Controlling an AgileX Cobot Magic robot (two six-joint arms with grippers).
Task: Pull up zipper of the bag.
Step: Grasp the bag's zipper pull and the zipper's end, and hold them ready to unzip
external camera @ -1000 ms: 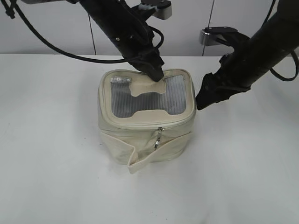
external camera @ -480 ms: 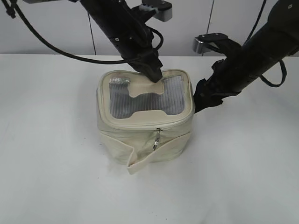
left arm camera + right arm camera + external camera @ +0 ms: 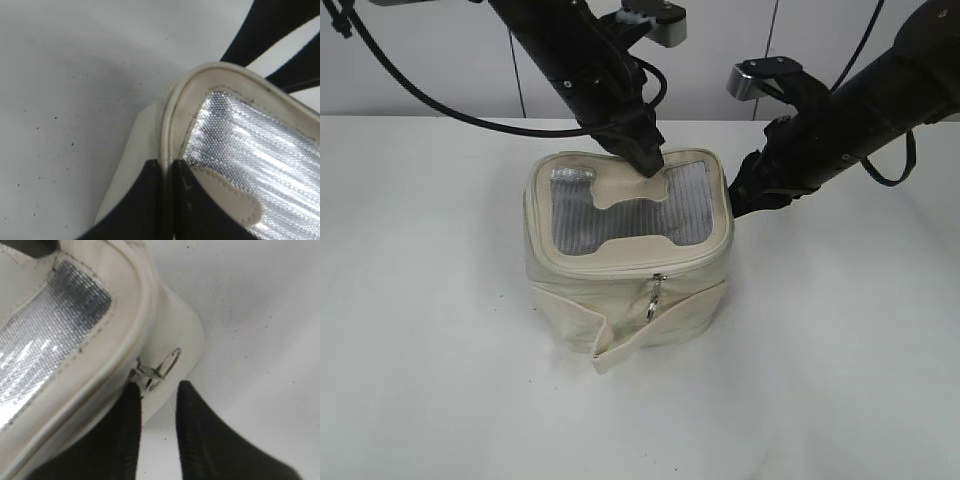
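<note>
I am holding my left end effector (image 3: 650,160) clenched, pressing down the small boxy cream leatherette bag (image 3: 628,255) on the white worktop (image 3: 430,330). My right end effector (image 3: 157,407), partly open and closing, is straddling the silver ring pull (image 3: 162,369) of the cream zipper (image 3: 145,315); closing off-centre risks pinching the rim, and the ring may slip.

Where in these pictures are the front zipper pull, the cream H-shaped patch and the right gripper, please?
front zipper pull (image 3: 656,297): exterior view, on the hanging metal tab.
H-shaped patch (image 3: 631,214): exterior view, on its narrow middle.
right gripper (image 3: 158,412): right wrist view, midway between its fingertips, below a second pull.
</note>
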